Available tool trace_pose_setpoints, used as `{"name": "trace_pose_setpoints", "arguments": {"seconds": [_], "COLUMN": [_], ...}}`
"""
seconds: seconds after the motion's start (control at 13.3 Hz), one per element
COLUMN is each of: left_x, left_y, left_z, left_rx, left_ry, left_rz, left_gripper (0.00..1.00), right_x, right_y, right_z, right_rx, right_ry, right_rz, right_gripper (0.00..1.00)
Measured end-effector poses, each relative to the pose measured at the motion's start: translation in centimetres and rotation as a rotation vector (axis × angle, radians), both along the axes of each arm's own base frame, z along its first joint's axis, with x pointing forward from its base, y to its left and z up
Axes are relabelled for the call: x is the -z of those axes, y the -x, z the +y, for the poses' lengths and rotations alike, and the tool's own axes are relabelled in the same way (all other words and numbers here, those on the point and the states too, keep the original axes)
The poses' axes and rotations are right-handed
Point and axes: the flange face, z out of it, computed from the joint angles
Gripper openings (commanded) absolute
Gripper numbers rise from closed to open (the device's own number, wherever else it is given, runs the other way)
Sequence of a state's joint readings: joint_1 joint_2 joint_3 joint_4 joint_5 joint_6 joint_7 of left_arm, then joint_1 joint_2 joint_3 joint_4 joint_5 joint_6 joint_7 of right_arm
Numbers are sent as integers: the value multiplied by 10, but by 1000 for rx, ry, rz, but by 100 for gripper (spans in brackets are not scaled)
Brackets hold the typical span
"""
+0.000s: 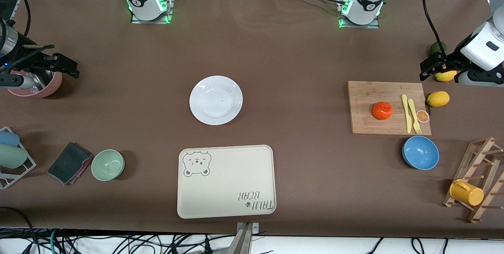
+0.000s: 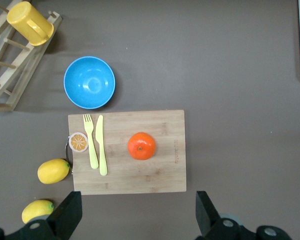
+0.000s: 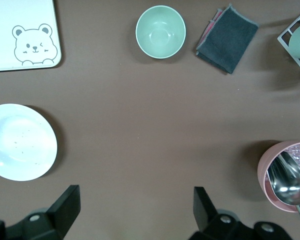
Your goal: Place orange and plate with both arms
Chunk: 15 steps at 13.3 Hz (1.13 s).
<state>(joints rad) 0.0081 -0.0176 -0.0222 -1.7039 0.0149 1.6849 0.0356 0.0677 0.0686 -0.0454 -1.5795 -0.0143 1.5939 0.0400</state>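
Observation:
The white plate (image 1: 215,100) (image 3: 20,141) lies mid-table, farther from the front camera than the bear tray. The small orange (image 1: 382,110) (image 2: 141,146) rests on a wooden cutting board (image 1: 388,128) toward the left arm's end. My left gripper (image 1: 428,68) (image 2: 138,210) hangs open and empty above the table beside the board, over two lemons. At the right arm's end, my right gripper (image 1: 70,69) (image 3: 136,202) is open and empty too, over bare table next to a pink cup.
The beige bear tray (image 1: 226,181) sits near the front edge. A yellow knife and fork (image 1: 409,112) and an orange slice (image 1: 423,116) share the board; lemons (image 1: 438,98), blue bowl (image 1: 420,152) and mug rack (image 1: 472,183) surround it. Green bowl (image 1: 108,164), grey cloth (image 1: 70,163), pink cup (image 1: 37,86).

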Motion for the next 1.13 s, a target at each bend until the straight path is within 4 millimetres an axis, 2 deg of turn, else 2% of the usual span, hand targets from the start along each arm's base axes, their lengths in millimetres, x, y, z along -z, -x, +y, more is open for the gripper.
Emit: {"name": "trace_pose_setpoints", "arguments": {"seconds": [0.45,1.13], "left_x": [3,3], "left_y": [-2,-3], "left_z": [20,20], "left_rx": [-12,-11], "left_ry": [29,29], "left_rz": [41,44], "left_gripper": [100,100], "right_x": [0,0], "right_y": [0,0], "right_z": [0,0], "right_rx": [1,1], "right_ry": [0,0], "right_rz": [0,4], "right_gripper": [100,100]}}
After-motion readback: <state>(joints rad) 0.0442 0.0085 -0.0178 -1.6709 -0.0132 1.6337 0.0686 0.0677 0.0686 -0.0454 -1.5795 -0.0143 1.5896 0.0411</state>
